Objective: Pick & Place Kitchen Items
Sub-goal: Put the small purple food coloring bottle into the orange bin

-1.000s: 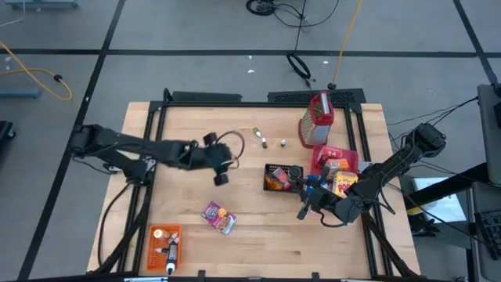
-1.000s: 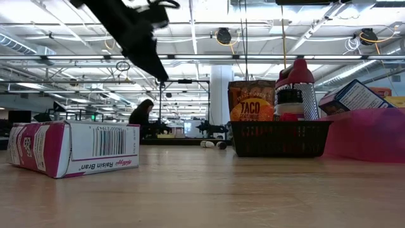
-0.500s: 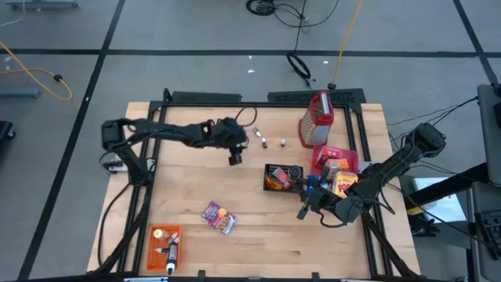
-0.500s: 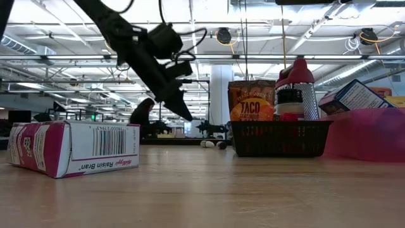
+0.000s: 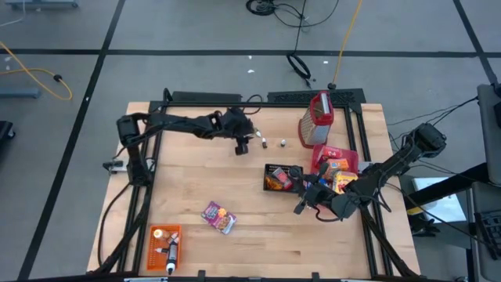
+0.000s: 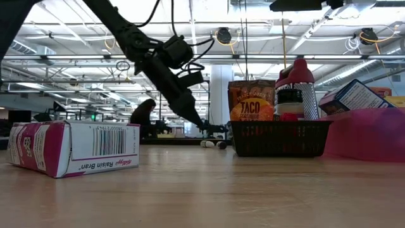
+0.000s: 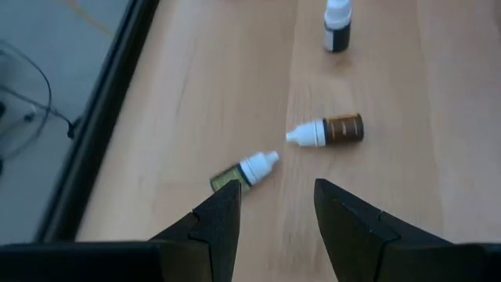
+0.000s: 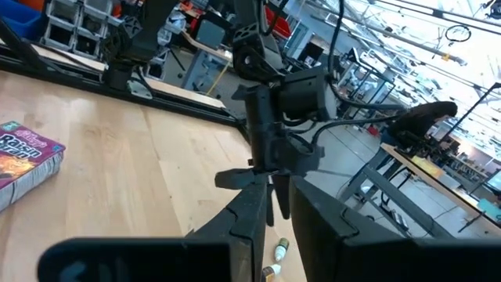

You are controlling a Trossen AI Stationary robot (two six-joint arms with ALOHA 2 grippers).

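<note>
Left gripper over the tiny bottles, fingers parted and empty; right gripper parked.

Your left gripper (image 7: 274, 215) hangs over three tiny bottles: the green bottle (image 7: 239, 173) just beyond its finger, the brown bottle (image 7: 333, 130) ahead, the black bottle (image 7: 337, 27) farthest. Close off-centre and a finger may roll the green one away. Half a second ago this arm sat short of them. The raisin bran box (image 5: 218, 217) lies well apart. Your right gripper (image 5: 305, 202) waits beside the black mesh basket (image 5: 275, 169), fingers slightly parted, holding nothing, unmoved.
</note>
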